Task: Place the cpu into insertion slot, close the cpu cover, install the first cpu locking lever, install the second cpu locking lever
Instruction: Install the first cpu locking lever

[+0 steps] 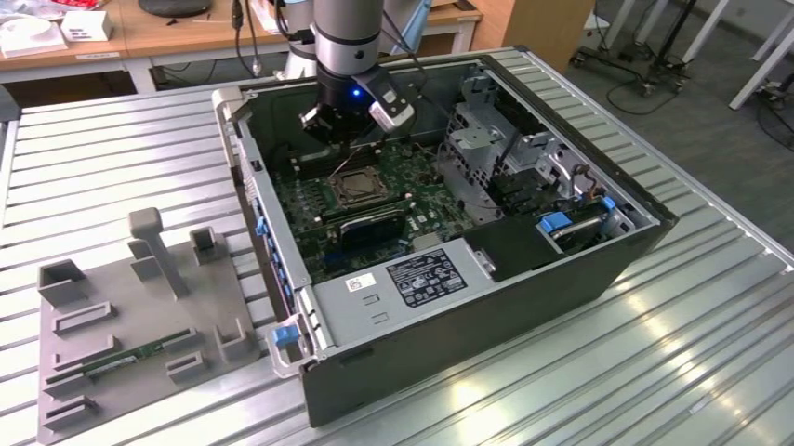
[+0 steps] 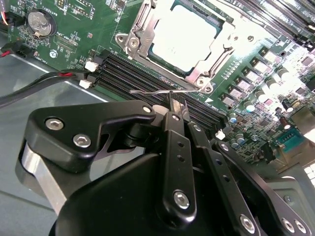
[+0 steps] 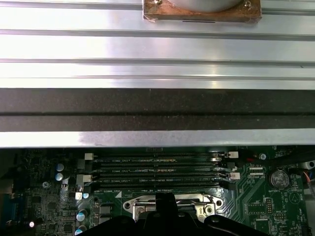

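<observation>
The cpu point(image 2: 184, 42), with its silvery top, lies in the insertion slot point(image 1: 357, 189) on the green motherboard inside the open computer case. The cpu cover point(image 2: 134, 40), a silvery frame, is down around the chip. A thin wire locking lever point(image 2: 150, 92) rises from beside the socket, out over the black memory slots point(image 2: 142, 73). My gripper point(image 2: 175, 104) is shut on the lever's free end. In the exterior view the gripper point(image 1: 351, 125) hangs just behind the socket, with the lever slanting up to it.
The case walls point(image 1: 267, 232) and a metal drive cage point(image 1: 484, 139) close in on the board. A power supply point(image 1: 422, 274) fills the case's front. Red and black cables point(image 2: 39, 86) run beside the board. A grey fixture point(image 1: 137, 307) holding a memory stick point(image 1: 130, 358) sits on the exterior view's left.
</observation>
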